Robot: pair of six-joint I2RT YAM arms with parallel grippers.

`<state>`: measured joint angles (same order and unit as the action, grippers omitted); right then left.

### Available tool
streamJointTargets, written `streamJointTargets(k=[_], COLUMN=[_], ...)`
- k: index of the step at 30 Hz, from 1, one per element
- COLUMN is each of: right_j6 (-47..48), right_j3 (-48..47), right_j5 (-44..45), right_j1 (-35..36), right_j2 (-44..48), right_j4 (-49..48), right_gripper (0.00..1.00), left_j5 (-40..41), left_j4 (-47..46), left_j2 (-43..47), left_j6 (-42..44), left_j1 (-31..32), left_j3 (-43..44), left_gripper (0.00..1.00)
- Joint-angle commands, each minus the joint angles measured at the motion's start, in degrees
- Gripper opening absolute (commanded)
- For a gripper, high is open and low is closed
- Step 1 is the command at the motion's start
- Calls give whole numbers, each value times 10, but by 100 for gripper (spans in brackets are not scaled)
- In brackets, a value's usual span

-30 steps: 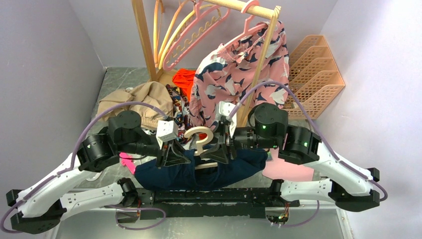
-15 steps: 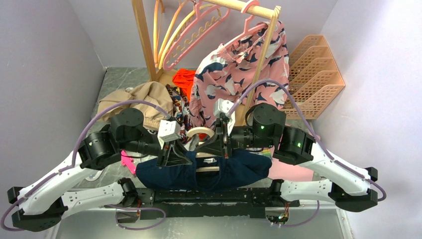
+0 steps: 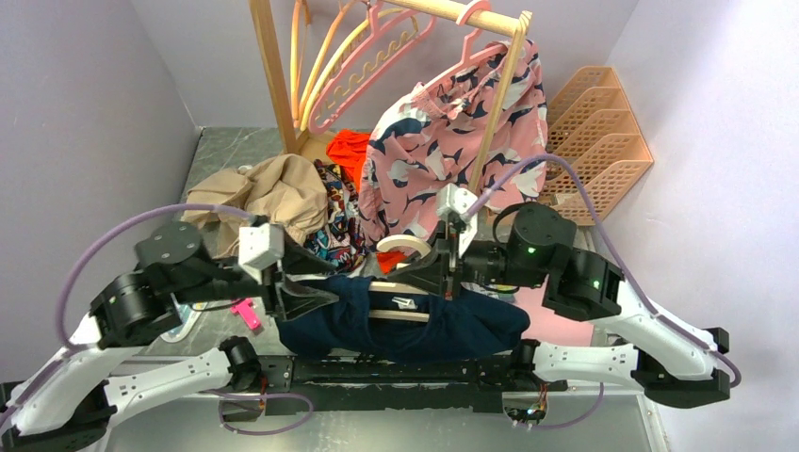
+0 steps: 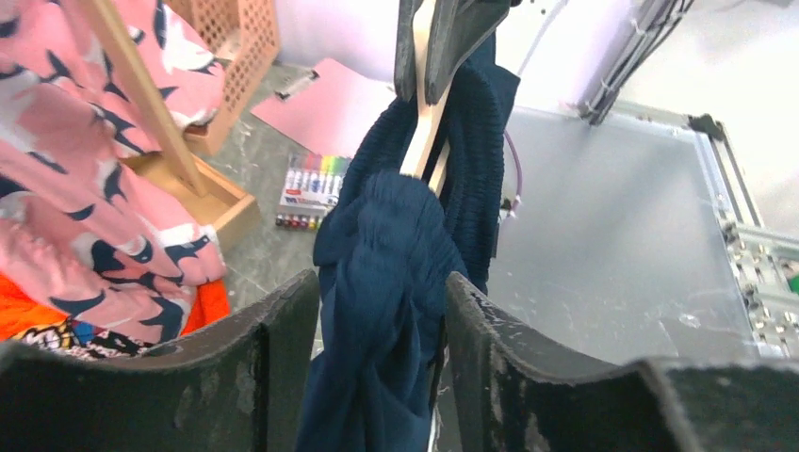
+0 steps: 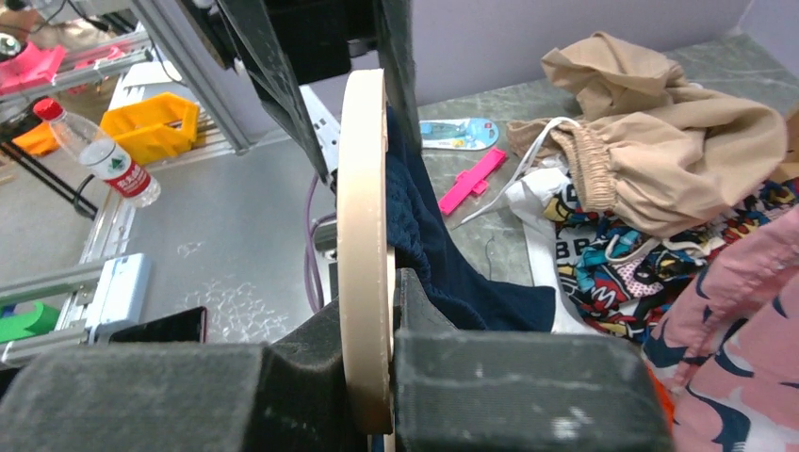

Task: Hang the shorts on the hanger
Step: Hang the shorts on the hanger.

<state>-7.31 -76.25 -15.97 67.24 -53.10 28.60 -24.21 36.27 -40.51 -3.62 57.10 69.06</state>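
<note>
Shorts (image 3: pixel 415 325) draped over hanger (image 5: pixel 366 235), soft and limp.
Right gripper (image 5: pixel 377 301) pinches the stiff hanger; left gripper (image 4: pixel 377 282) fingers spread, bunched fabric between them. Best hold, I'd say: that thick fold.

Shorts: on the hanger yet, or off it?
On: the shorts hang draped over both sides of the hanger, which the right gripper clamps.
</note>
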Motion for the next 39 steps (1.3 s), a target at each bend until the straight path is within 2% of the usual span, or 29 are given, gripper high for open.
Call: streamJointTargets(k=[1, 5, 11, 14, 19, 22, 26, 32, 39], right_j6=[-10, -7, 33, 43, 39, 41, 30, 48, 49], right_j3=[1, -6, -172, -223, -200, -233, -264, -224, -191], right_j5=[43, 75, 80, 79, 84, 70, 13, 45, 38], right_j1=[1, 1, 1, 1, 1, 1, 1, 1, 1], right_j2=[38, 61, 44, 22, 4, -14, -15, -45, -50], right_j4=[-24, -33, -1, 25, 75, 106, 75, 117, 113], right_gripper=[0, 0, 0, 0, 0, 0, 0, 0, 0], left_j5=[74, 91, 101, 96, 99, 90, 64, 0, -53], left_j4=[-4, -2, 3, -19, -17, 3, 12, -26, 35], left_j2=[35, 55, 41, 36, 36, 20, -16, -53, -118], left_j6=[-11, -13, 24, 39, 50, 52, 60, 57, 65], left_j1=[0, 0, 0, 1, 0, 0, 1, 0, 0], left_j3=[20, 33, 165, 217, 231, 241, 267, 239, 224], left_gripper=[60, 67, 69, 70, 71, 71, 72, 72, 72])
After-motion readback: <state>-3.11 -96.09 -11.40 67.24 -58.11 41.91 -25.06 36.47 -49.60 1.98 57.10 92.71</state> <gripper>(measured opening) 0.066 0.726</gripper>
